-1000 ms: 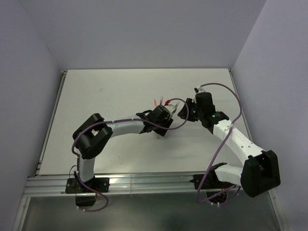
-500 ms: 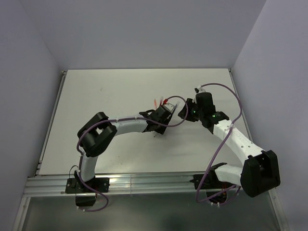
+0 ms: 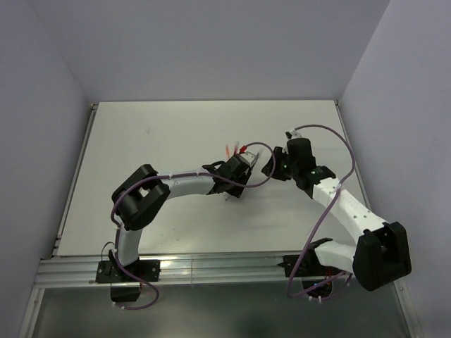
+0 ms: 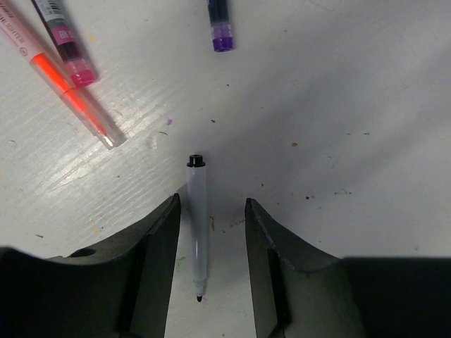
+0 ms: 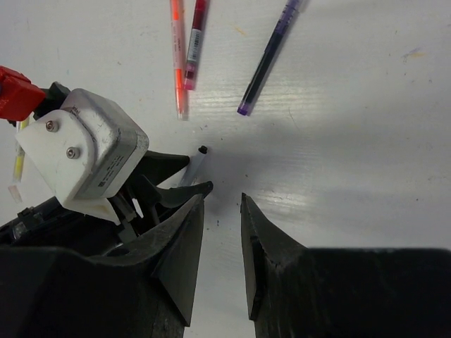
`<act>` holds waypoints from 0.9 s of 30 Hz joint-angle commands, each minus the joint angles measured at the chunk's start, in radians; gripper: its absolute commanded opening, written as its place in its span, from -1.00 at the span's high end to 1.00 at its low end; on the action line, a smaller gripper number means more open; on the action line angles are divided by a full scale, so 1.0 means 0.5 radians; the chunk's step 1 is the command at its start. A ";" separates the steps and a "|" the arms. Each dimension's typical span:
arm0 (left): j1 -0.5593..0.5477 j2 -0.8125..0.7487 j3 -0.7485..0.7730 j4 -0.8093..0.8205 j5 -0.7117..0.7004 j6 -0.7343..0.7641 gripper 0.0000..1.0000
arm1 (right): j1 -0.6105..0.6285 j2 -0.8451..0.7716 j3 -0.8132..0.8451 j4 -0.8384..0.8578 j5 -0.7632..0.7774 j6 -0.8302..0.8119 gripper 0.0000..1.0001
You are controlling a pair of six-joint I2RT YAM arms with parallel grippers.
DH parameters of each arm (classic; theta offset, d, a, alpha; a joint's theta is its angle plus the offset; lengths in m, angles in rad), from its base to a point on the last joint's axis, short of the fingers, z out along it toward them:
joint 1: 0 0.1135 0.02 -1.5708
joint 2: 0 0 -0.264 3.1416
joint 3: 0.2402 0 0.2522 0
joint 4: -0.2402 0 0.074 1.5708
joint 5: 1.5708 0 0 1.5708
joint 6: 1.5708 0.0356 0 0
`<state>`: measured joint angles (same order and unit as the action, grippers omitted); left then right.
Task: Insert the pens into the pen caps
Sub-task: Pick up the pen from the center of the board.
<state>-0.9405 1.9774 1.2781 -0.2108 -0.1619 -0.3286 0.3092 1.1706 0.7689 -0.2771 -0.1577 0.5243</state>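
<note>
Left claw (image 4: 211, 204) spread astride white pen (image 4: 197, 211), its length along jaws, nib toward wrist, right claw (image 5: 220, 201) narrowly parted, empty

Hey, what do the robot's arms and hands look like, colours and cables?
The left arm and right arm are white tubes with bulky black joints, each trailed by a purple cable. The left hand and right hand have black wedge-shaped fingers. A silver-white box with a red plug sits on the left wrist.
</note>
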 commanded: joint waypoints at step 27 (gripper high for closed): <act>-0.024 -0.055 -0.132 0.170 0.437 -0.085 0.10 | -0.066 -0.246 -0.145 -0.019 0.055 -0.015 0.29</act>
<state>-0.9405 1.9770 1.2491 -0.1055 0.0158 -0.3431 0.2871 1.0786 0.7101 -0.2928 -0.1436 0.5243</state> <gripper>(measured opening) 0.451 0.353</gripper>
